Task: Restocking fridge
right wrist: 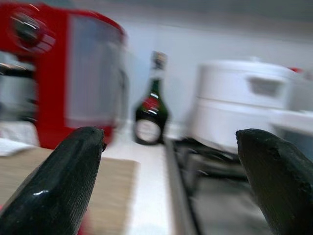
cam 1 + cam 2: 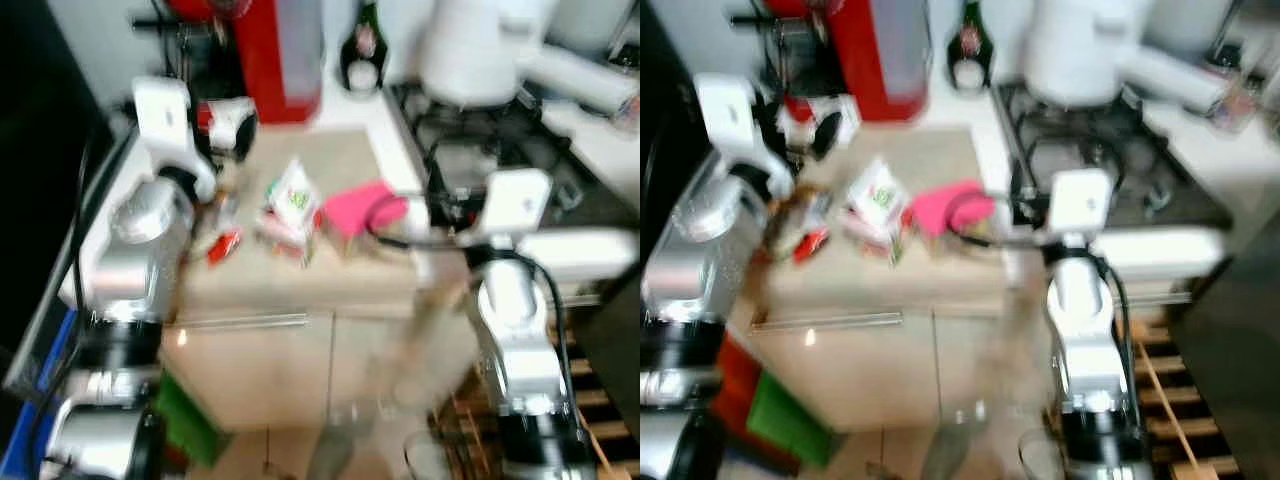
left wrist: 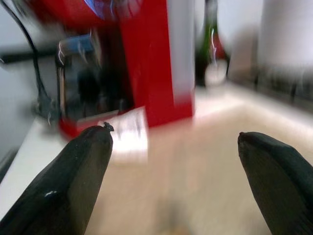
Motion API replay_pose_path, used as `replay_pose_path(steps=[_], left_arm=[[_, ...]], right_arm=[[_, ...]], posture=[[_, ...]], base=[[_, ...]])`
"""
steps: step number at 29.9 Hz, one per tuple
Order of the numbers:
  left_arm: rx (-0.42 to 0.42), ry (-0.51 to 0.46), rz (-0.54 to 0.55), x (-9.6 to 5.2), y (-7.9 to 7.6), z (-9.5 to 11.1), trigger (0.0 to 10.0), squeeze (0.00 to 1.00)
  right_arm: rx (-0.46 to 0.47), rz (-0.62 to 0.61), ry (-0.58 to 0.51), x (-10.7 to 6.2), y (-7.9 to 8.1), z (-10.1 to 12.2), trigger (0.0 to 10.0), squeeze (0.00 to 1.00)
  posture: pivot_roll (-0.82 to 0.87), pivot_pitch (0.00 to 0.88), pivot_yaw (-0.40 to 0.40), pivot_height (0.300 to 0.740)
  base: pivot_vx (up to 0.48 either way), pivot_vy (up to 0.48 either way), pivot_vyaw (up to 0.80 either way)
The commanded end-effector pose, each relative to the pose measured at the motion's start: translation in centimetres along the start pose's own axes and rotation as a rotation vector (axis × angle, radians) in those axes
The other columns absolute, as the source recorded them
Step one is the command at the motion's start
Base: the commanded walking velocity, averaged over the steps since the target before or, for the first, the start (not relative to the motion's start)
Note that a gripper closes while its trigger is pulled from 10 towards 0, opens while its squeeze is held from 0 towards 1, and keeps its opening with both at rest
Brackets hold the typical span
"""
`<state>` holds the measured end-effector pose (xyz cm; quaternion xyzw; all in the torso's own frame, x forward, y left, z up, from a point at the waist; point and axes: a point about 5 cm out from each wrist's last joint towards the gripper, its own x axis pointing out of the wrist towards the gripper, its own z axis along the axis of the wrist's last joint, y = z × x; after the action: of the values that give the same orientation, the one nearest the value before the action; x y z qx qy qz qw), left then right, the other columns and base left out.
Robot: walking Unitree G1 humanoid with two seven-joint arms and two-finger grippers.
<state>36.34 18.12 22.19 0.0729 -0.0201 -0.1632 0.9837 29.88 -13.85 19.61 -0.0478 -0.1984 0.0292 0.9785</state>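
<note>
Looking down through the blurred left eye view, both silver arms reach over a beige wooden countertop [image 2: 350, 160]. A green-and-white food packet [image 2: 292, 200], a container with a bright pink lid and a small red packet [image 2: 224, 246] lie on it, near one another in the middle. Behind them stand a tall red coffee machine [image 2: 280, 55], a dark glass bottle with a round label [image 2: 362, 50] and a white round cooker [image 2: 480, 50] on a black gas hob [image 2: 470, 150].

The right eye view gives the same layout and adds a green box [image 2: 790, 425] on the floor beside the cabinet front.

The left wrist view places the left gripper [image 3: 173, 181] low over the countertop, facing the red machine; its black fingers [image 3: 73, 181] stand wide apart, holding nothing.

The right wrist view places the right gripper [image 1: 171, 181] above the countertop edge by the hob, facing the bottle and cooker; its fingers [image 1: 58, 186] are likewise spread and empty.
</note>
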Motion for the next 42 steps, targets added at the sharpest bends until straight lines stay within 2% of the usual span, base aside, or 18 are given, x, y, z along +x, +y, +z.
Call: replay_pose_path(steps=[1,3,4,7,8,10,11,13,14,19,20,21,23,25,29,32,36,42], left_arm=[[-0.003,0.059,0.000,0.6,1.4,0.6,10.0,0.00],[-0.031,0.072,0.047,0.7,2.9,1.1,10.0,0.00],[-0.063,0.123,0.025,0.9,3.7,0.9,10.0,0.00],[-0.069,0.230,-0.016,1.0,4.6,-0.2,10.0,0.00],[-0.069,0.230,-0.016,1.0,4.6,-0.2,10.0,0.00],[-0.086,0.348,-0.023,0.8,5.5,-2.0,10.0,0.00],[-0.086,0.348,-0.023,0.8,5.5,-2.0,10.0,0.00],[-0.086,0.411,0.060,0.4,6.5,-3.4,10.0,0.00],[-0.106,0.412,0.107,0.4,6.8,-3.8,10.0,0.00],[-0.149,0.411,0.158,0.5,6.6,-4.5,10.0,0.00],[-0.231,0.407,0.157,0.5,6.0,-5.4,10.0,0.00],[-0.231,0.407,0.157,0.5,6.0,-5.4,10.0,0.00],[-0.343,0.391,0.138,0.8,5.2,-6.0,10.0,0.00],[-0.383,0.375,0.125,1.1,4.7,-6.1,10.0,0.00],[-0.369,0.341,0.119,1.4,4.5,-5.4,10.0,0.00],[-0.213,0.324,0.105,1.4,4.6,-5.1,10.0,0.00],[-0.251,0.317,0.106,1.1,4.9,-5.2,10.0,0.00],[-0.216,0.225,0.110,0.9,5.9,-2.7,10.0,0.00]], right_arm=[[0.011,0.005,-0.039,0.2,0.0,1.2,10.0,0.00],[0.018,0.006,-0.038,0.0,0.2,1.3,10.0,0.00],[0.039,-0.009,-0.016,-0.3,0.2,0.8,10.0,0.00],[0.065,-0.024,0.018,-0.8,0.3,0.2,10.0,0.00],[0.065,-0.024,0.018,-0.8,0.3,0.2,10.0,0.00],[0.066,-0.005,0.033,-1.4,0.6,0.2,10.0,0.00],[0.066,-0.005,0.033,-1.4,0.6,0.2,10.0,0.00],[0.058,0.001,0.049,-2.2,0.6,0.1,10.0,0.00],[0.052,-0.009,0.063,-2.7,0.2,0.0,10.0,0.00],[0.033,-0.018,0.095,-3.8,-0.9,0.0,10.0,0.00],[0.012,0.005,0.114,-4.2,-1.3,0.1,10.0,0.00],[0.012,0.005,0.114,-4.2,-1.3,0.1,10.0,0.00],[-0.005,0.026,0.131,-4.5,-1.8,0.2,10.0,0.00],[-0.017,0.034,0.141,-4.5,-2.2,0.2,10.0,0.00],[-0.022,0.037,0.146,-4.5,-2.5,0.3,10.0,0.00],[-0.015,0.054,0.164,-4.2,-2.2,0.1,10.0,0.00],[-0.007,0.075,0.177,-4.1,-1.8,-0.1,10.0,0.00],[-0.004,0.081,0.195,-4.1,-1.9,-0.7,10.0,0.00]], posture=[[0.02,0.000,0.080,0.732],[0.02,0.000,0.087,0.732],[0.02,0.000,0.087,0.732],[0.03,0.000,0.089,0.732],[0.03,0.000,0.089,0.732],[0.01,0.000,0.104,0.732],[0.01,0.000,0.104,0.732],[-0.01,0.000,0.111,0.732],[-0.03,0.000,0.104,0.732],[-0.07,0.000,0.061,0.732],[-0.09,0.000,0.033,0.732],[-0.09,0.000,0.033,0.732],[-0.11,0.000,0.007,0.732],[-0.11,0.000,-0.004,0.732],[-0.11,0.000,-0.017,0.732],[-0.09,0.000,-0.031,0.732],[-0.07,0.000,-0.036,0.732],[-0.04,0.000,-0.054,0.732]], base=[[0.000,0.000,0.00],[0.000,0.000,0.00],[0.000,0.000,0.00],[0.000,0.000,0.00],[0.000,0.000,0.00],[0.000,0.000,0.00],[0.000,0.000,0.00],[0.000,0.000,0.00],[0.000,0.000,0.00],[0.000,0.000,0.00],[0.000,0.000,0.00],[0.000,0.000,0.00],[0.000,0.000,0.00],[0.000,0.000,0.00],[0.000,0.000,0.00],[0.000,0.000,0.00],[0.000,0.000,0.00],[0.000,0.000,0.00]])
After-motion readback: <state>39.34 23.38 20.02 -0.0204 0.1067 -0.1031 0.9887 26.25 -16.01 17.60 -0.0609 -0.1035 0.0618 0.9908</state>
